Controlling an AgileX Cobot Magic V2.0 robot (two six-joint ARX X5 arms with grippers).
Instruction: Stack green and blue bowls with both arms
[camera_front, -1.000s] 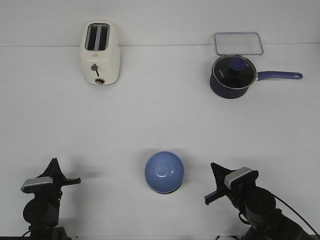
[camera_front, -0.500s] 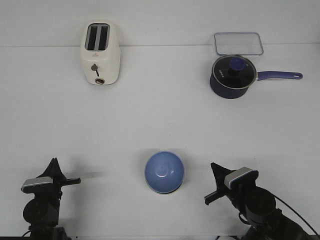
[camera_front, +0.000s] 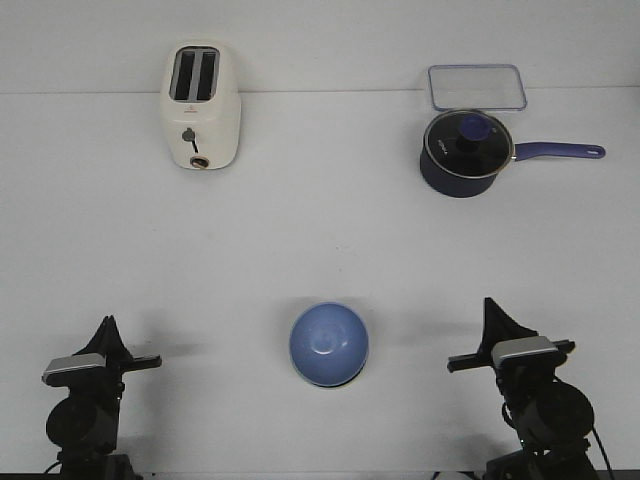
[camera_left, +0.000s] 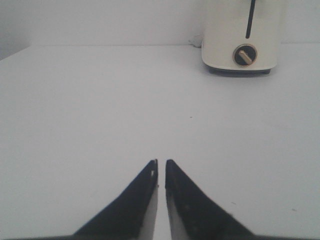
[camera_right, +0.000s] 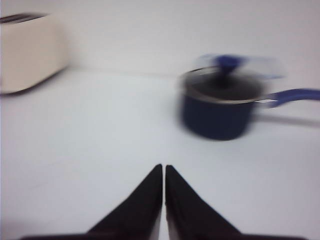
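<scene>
hidden or unclear: only one bowl (camera_front: 329, 344) shows, the blue one, open side up on the bench (camera_front: 320, 240) near the front edge, between the two arms and touching neither; whether a green bowl sits under it cannot be told. right wrist view blurred throughout. both arm bases cut off by the lower edge of the front view.

writing: small pale mark on the saucepan (camera_front: 462, 153) wall, too small to read. toaster (camera_front: 201, 105) carries a lever and a brass-coloured knob, no legible text.

left gripper (camera_front: 104, 340): low at the near left corner, fingers (camera_left: 145, 192) pressed nearly together, a thin slit between the tips, holding nothing; toaster ahead of it.

right gripper (camera_front: 497, 323): low at the near right corner, fingers (camera_right: 146, 200) pressed together, holding nothing; saucepan ahead.

far side: toaster at left; lidded saucepan at right, handle pointing right; clear rectangular lid (camera_front: 477, 87) just behind it.

surface: plain white bench, white wall behind.
</scene>
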